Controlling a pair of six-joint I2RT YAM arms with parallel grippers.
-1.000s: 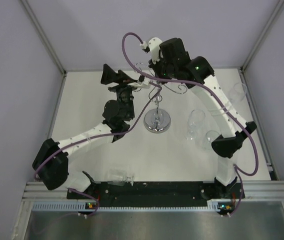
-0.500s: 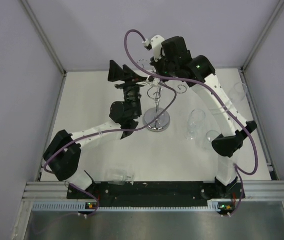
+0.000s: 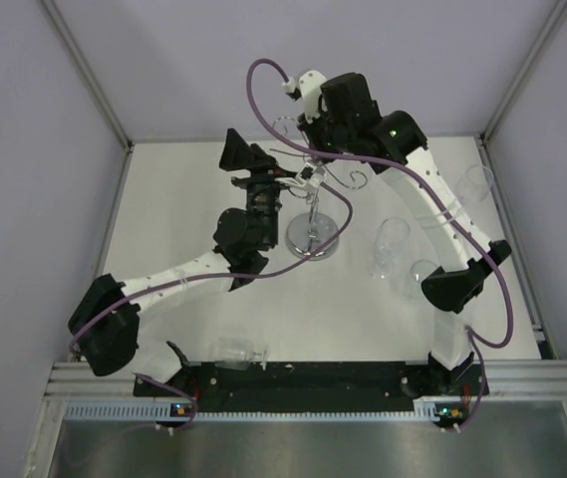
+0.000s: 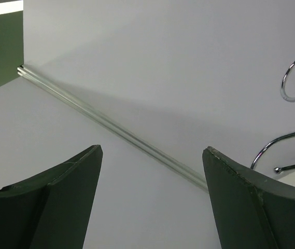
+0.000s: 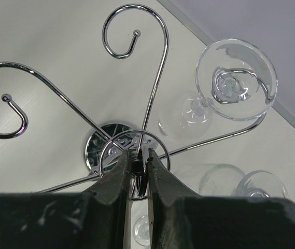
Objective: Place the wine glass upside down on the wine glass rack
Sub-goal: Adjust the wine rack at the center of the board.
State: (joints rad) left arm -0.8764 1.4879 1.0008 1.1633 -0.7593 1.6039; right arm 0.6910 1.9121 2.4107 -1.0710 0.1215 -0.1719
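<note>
Chrome wire makes up the rack, which stands mid-counter with its round mirrored base flat on the white top and its scroll arms spread above.

The right hand comes down from above and is clenched on the rack's centre. Its two dark fingers are pinched on the thin metal where the arms meet, inside a small wire ring.

The glass is upside down on the far side of the rack, toward the back wall. Its foot is uppermost and its bowl hangs below, at the outer end of one rack arm. The frames do not show exactly how the foot sits on the wire. Neither hand touches it.

The left hand is held up just left of the rack top with its fingers spread wide and nothing between them. In its own view only the wall and the counter's back edge show in the gap, with two rack scrolls at the right edge.

Spare glasses stand on the counter to the right of the rack, well apart from it. Another one lies on its side near the left arm's base.
</note>
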